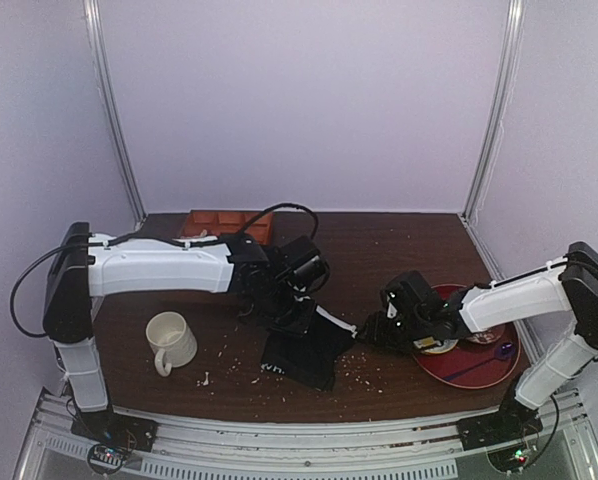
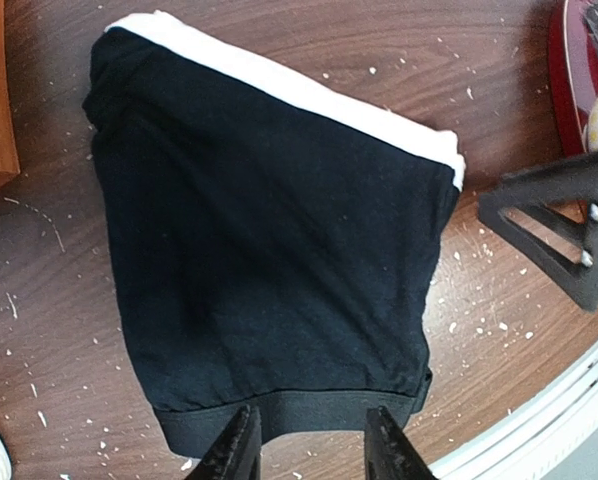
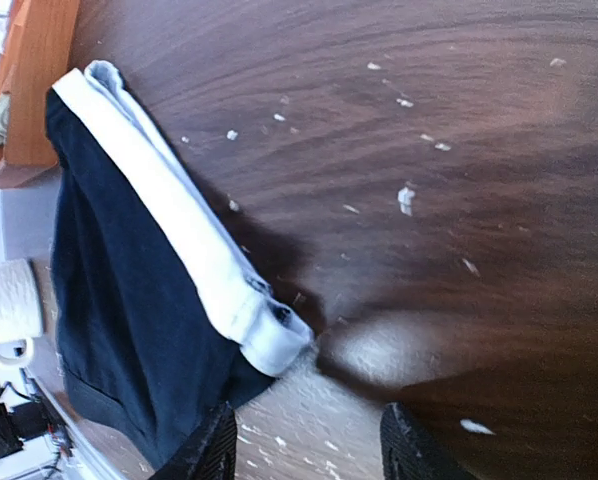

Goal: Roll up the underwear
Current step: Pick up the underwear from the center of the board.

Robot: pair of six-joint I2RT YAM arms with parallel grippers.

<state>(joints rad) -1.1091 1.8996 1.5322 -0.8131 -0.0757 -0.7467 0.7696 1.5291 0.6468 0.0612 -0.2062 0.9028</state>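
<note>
Pale walls close in a dark wooden table (image 1: 399, 250) littered with white crumbs. Left of the underwear stands a cream mug (image 1: 169, 340), with an orange tray (image 1: 224, 222) at the back edge. The underwear (image 2: 269, 260) lies flat mid-table — black, one edge white, not yet rolled. Over it hangs the left gripper (image 2: 312, 445), its jaws partly apart and empty above the black hem. Just right of the cloth sits the right gripper (image 3: 304, 450), jaws likewise parted, gripping nothing. Beyond it rests a red plate (image 1: 479, 375). Risk, as I judge it: a pinch taking only the top layer would let the fabric bunch or slide on the crumbs — a loose, crooked roll.
</note>
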